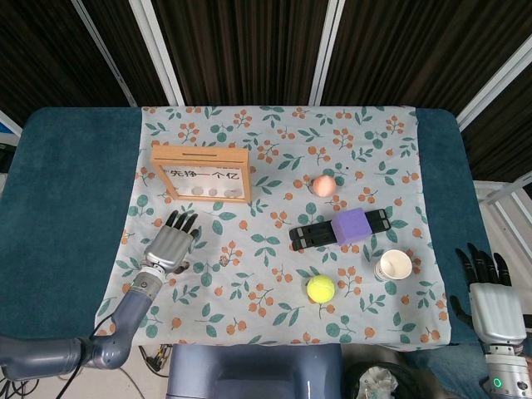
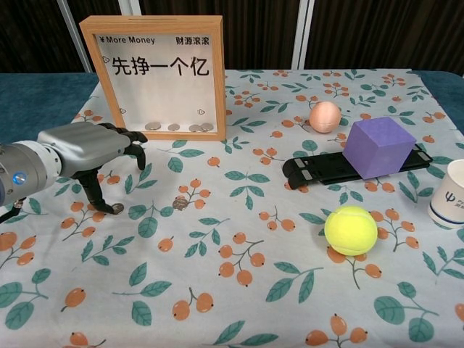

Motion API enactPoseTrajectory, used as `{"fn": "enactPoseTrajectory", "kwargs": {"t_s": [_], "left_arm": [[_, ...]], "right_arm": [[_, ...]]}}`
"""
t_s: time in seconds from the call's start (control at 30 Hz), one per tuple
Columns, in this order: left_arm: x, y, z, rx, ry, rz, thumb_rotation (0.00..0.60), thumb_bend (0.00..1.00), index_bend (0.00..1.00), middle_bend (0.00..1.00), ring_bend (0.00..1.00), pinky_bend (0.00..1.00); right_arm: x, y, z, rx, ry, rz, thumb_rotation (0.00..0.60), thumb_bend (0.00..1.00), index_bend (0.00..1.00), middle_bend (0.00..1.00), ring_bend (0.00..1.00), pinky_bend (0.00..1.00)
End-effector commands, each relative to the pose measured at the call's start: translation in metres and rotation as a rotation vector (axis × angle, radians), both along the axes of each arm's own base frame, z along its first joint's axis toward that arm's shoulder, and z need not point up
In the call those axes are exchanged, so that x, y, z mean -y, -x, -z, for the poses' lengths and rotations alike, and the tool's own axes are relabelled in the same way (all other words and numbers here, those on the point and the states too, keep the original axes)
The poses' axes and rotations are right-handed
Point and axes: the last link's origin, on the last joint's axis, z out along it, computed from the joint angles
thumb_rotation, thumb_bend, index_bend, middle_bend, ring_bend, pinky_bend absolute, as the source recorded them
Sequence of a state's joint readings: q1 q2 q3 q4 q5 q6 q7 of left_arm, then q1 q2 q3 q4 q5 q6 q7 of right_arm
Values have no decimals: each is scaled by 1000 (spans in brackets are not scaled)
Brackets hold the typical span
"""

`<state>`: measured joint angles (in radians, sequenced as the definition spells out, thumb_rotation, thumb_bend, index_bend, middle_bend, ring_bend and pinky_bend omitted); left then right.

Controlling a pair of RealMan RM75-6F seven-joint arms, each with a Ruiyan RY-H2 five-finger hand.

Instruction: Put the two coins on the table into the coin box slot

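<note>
The left hand hangs low over the flowery cloth, just in front of the coin box. Its fingers are apart and bent down, and it holds nothing. The thumb tip comes down right at a coin, and I cannot tell if it really touches. The second coin lies on the cloth a little to the right of the first one, in front of the coin box and apart from the hand. The box stands upright, and a few coins sit at its bottom behind the window.

Well to the right of the box are a peach ball, a purple cube sitting on a black flat holder, a yellow tennis ball and a white paper cup. None of them lies between the hand and the box.

The right hand is far from the box, off the table edge, with its fingers spread and nothing in it.
</note>
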<state>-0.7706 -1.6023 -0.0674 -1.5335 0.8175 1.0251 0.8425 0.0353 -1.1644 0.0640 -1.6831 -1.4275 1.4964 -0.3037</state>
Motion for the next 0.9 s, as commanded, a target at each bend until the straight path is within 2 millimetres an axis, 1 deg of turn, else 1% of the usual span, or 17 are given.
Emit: {"fn": "enactPoseTrajectory", "kwargs": {"t_s": [0.03,0.9], "left_arm": [[0,-1,1,-2,2,1,600,32,296,0,0,0],[4,1,4,-39,19,6,600,32,303,0,0,0]], "right_arm": [[0,0,0,-1,-1,-1,600,407,96,43,96,0],[0,0,-1,-8,-2,-3,600,406,96,43,96,0]]}}
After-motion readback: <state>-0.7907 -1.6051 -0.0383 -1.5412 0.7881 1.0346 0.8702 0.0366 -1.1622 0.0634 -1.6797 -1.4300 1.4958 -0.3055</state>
